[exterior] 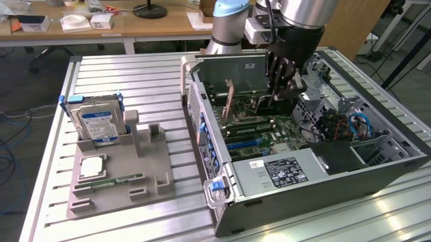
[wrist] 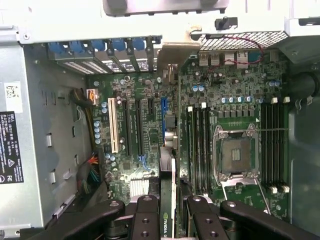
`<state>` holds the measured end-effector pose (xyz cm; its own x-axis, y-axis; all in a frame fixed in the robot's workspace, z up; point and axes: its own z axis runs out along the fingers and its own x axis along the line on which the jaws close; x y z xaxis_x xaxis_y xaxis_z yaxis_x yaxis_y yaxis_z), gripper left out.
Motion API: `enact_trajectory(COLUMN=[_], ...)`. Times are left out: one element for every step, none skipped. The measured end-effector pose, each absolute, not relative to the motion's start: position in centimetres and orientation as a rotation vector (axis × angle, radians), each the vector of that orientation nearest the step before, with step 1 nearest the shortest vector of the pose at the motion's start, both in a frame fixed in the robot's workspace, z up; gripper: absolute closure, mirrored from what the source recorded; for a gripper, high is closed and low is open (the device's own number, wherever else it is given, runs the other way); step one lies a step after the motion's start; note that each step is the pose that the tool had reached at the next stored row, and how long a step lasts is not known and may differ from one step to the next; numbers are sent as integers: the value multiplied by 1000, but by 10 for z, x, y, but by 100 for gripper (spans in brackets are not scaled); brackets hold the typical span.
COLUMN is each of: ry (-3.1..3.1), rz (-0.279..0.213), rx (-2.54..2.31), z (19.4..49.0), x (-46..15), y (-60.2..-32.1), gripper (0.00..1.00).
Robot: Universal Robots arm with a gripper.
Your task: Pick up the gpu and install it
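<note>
So the gripper (exterior: pixel 275 93) is down inside the open PC case (exterior: pixel 377 176), fingers (wrist: pixel 148 220) clamped on the gpu (exterior: pixel 229 101) — you can see the card edge-on between them in the wrist view, standing upright over the motherboard (exterior: pixel 269 133). Its silver bracket sits up against the case's rear slot wall, and the bottom edge looks right at the expansion slots, beside the empty CPU socket (wrist: pixel 236 156) — can't tell if it's fully seated. Outside the case, on the slatted metal table (exterior: pixel 135 75), there's a grey fixture tray (exterior: pixel 114 186) holding a hard drive (exterior: pixel 100 123) standing upright, plus a RAM stick (exterior: pixel 108 180) set on its long edge.
</note>
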<state>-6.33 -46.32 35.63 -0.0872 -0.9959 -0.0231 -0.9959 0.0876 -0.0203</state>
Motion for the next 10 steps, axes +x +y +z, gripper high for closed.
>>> enact_trajectory(ry=[2294,2294,2294,2293,2293,2293,2293,2293,2293,2293], rz=[1,1,1,2,3,2,2,2,2,2], rx=[-2101,-2101,-2101,-2101,-2100,-2101,-2101,-2101,-2101,-2101], z=[356,356,356,355,354,353,352,352,350,349], x=[-63,-63,-63,-63,-63,-63,-63,-63,-63,-63], y=[-463,-463,-463,-463,-463,-463,-463,-463,-463,-463], gripper=[74,74,74,74,74,74,74,74,74,74])
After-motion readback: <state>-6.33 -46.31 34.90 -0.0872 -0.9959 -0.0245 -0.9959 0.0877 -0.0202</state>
